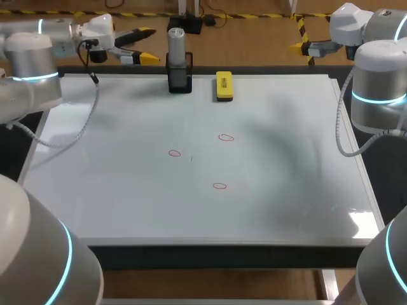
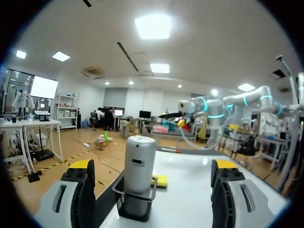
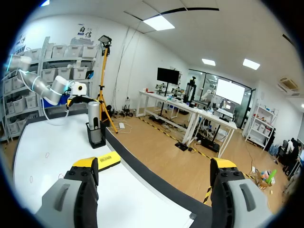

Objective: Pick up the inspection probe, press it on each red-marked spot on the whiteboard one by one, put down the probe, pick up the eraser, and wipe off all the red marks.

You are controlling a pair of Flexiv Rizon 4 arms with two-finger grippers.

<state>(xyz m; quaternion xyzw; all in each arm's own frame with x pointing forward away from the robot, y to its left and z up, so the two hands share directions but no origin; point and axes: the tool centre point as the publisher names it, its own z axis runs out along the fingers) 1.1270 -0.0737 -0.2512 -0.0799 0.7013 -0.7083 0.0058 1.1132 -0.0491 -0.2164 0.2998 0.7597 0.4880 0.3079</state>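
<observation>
While the whiteboard (image 1: pixel 127 210) lay flat with every mark on it unwiped, both arms hung at its far edge. The left gripper (image 1: pixel 151 46) had its fingers spread wide, level with the inspection probe (image 1: pixel 176 43) and near it. The right gripper (image 3: pixel 154 165) was likewise agape and held nothing, off the far right corner. The probe stood upright in its black holder (image 1: pixel 180 81) at the far edge, untouched, with the yellow eraser (image 1: pixel 224 86) near it on the board. Three red marks (image 1: pixel 219 185) (thin loops, really) sat well apart around the middle. The likeliest risk, I judged, was a grasp taken too low or off-centre, catching the holder's rim and tipping it towards the eraser. How snugly the probe sat in the holder I could not tell; a tight fit might lift both together.
</observation>
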